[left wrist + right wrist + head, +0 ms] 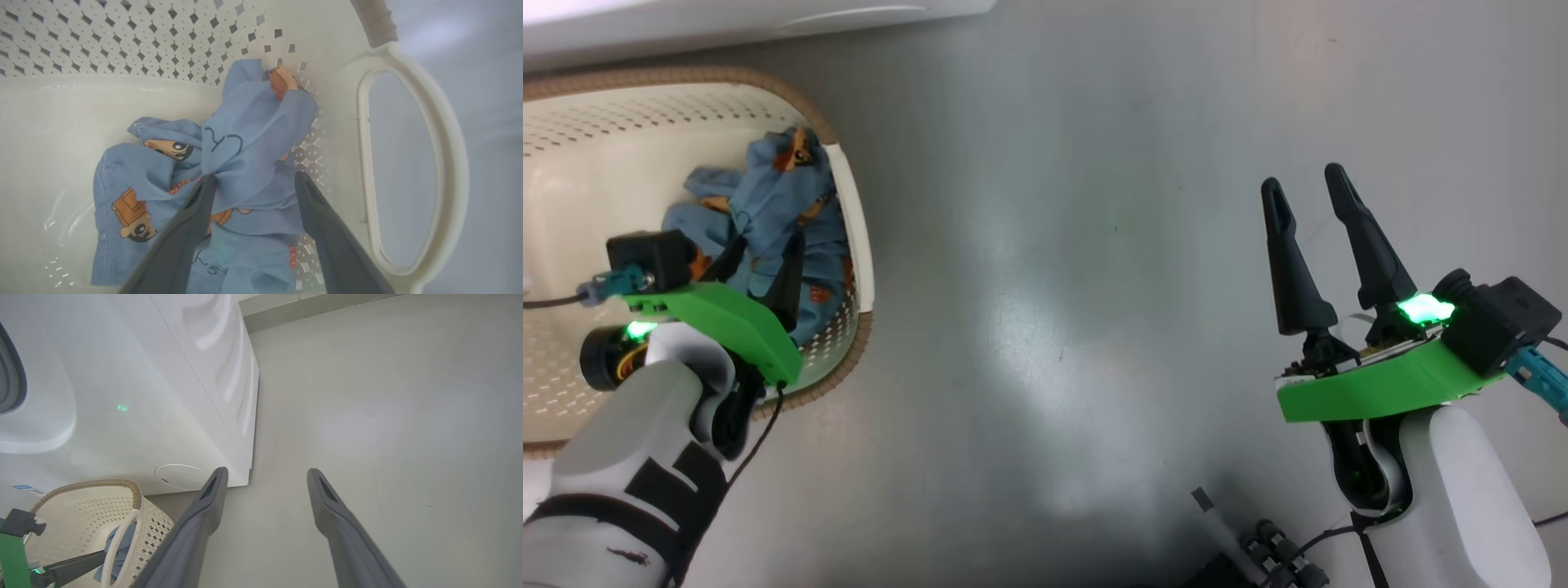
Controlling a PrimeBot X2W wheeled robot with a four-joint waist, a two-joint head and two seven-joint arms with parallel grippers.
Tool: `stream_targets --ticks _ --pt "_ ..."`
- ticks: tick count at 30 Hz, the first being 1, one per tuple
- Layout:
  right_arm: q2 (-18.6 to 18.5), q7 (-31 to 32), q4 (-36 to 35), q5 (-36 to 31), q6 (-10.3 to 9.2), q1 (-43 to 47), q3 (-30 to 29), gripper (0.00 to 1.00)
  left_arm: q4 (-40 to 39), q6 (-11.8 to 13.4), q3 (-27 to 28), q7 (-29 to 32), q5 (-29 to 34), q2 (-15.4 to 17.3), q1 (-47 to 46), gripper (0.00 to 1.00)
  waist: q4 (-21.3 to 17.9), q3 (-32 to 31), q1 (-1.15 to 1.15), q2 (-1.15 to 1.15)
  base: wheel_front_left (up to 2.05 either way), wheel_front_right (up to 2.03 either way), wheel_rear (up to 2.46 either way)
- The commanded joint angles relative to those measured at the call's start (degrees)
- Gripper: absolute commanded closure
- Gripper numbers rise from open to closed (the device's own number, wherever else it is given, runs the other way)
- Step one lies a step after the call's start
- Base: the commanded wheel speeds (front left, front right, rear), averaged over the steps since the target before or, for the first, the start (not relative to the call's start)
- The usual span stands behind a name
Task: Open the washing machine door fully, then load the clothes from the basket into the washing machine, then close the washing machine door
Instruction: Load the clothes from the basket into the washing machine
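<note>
The left gripper is lowered into the small cream-white plastic laundry basket, which has perforated sides and a brown woven-look rim. Its two long dark fingers are spread wide and pinch nothing. Between and just ahead of the fingertips stands a bunched-up ridge of the clothes, soft light-blue fabric printed with small orange-brown cartoon figures. In the left wrist view one finger's tip touches a fold of this fabric, while the other lies against the cloth's edge, close to the perforated wall. More of the blue fabric lies under both fingers on the basket's smooth bottom, and the basket's oval side handle is just beyond the outer finger. The right gripper is well apart from the basket and hangs over bare, glossy grey floor. Its fingers are likewise spread apart, with nothing between them. Ahead of this gripper and toward its inner finger stands the big white front-loading washing machine, its lower front corner just past that fingertip, with a round white flap low on its front. The basket sits on the floor right against the machine's front, below the flap.
</note>
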Motion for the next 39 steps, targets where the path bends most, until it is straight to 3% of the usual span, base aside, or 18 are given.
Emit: stream_targets --ticks 1,15,16,17,19,27,39 --pt "0.3 -0.3 -1.4 -0.7 0.07 0.7 1.3 0.00 -0.4 -0.1 0.6 -0.4 -0.6 2.1 -0.1 0.00 -0.2 0.3 0.00 0.00 0.00 0.00 0.00" --pt "0.3 -0.3 -2.8 -1.1 0.07 1.7 1.2 0.00 3.0 -0.1 -8.9 0.1 -9.5 3.8 -4.0 0.00 -1.9 1.3 0.00 0.00 0.00 0.00 0.00" --pt "0.2 -0.3 -2.7 -1.2 0.07 1.7 1.2 0.00 3.2 -0.1 -9.4 0.1 -10.0 3.7 -4.3 0.22 -1.8 1.2 0.00 0.00 0.00 0.00 0.00" --pt "0.2 -0.3 -2.6 -1.3 0.07 1.7 1.1 0.00 3.4 -0.1 -9.8 0.1 -10.5 3.6 -4.5 0.55 -1.7 1.1 0.00 0.00 0.00 0.00 0.00" --pt "0.0 -0.3 -2.5 -1.5 0.07 1.5 0.8 0.00 3.6 -0.1 -10.4 0.1 -11.6 3.3 -4.8 1.00 -1.4 0.7 0.00 0.00 0.00 0.00 0.00" --pt "-0.1 -0.3 -2.2 -1.6 0.07 1.0 0.6 0.00 3.1 -0.1 -9.7 -0.3 -15.8 1.8 -3.2 1.00 0.7 -2.7 0.00 0.00 0.00 0.00 0.00" --pt "-1.2 -0.3 -0.7 -0.8 0.07 2.4 0.4 0.00 -2.4 -0.1 6.0 -0.4 -8.2 1.9 5.7 1.00 4.3 -11.1 0.00 0.00 0.00 0.00 0.00"
